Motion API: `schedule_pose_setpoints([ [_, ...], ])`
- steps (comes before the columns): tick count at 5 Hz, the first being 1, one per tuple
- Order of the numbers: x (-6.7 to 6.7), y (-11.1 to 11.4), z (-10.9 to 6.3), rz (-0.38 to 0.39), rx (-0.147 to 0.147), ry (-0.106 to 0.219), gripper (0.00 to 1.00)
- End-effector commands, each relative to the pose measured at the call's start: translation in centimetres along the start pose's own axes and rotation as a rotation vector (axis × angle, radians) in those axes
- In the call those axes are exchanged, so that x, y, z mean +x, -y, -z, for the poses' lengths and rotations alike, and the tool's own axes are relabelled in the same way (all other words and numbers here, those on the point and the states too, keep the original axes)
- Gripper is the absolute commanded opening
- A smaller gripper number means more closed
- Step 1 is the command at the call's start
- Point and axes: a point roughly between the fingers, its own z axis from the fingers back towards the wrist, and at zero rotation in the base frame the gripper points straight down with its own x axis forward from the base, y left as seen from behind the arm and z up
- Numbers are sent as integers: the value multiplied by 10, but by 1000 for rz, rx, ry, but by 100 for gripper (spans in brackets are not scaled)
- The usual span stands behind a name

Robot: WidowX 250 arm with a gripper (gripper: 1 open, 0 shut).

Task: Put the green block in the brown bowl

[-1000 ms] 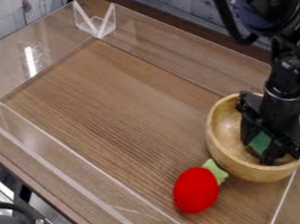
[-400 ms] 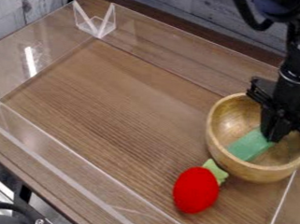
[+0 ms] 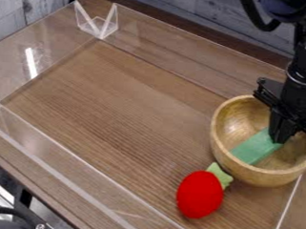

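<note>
We see the small, flat, light green rectangular block (image 3: 256,148) lying inside the round, light-brown wooden bowl (image 3: 233,158), lying across the bottom of the bowl, around its middle, from the front left toward the back right. The bowl, thick-rimmed and showing its grain, sits near the right edge of the wood-grain desk (image 3: 118,105).

Directly above the block's back right end hangs the black claw (image 3: 286,135) of the robot arm, pointing straight down. Its fingers are drawn fully together into one narrow dark tip, and they grip nothing; the green block lies free below and just to the left of that tip. We cannot tell whether the tip touches the block or the rim.

Just in front of the bowl, touching or nearly touching its outer wall, lies a red strawberry-shaped toy (image 3: 201,194) with a green leafy top pointing toward the bowl.

Low, clear plastic walls (image 3: 45,164) border the desk. At the far left corner stands a small clear plastic bracket (image 3: 96,21).
</note>
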Motion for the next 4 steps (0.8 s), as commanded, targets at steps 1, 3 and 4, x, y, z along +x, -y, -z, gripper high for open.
schedule_pose_setpoints([
  [1,6,-3,-8,27,-12,22,0],
  [3,14,-21,-12,11,-21,12,0],
  [4,18,-33,-17,-20,-24,6,0],
])
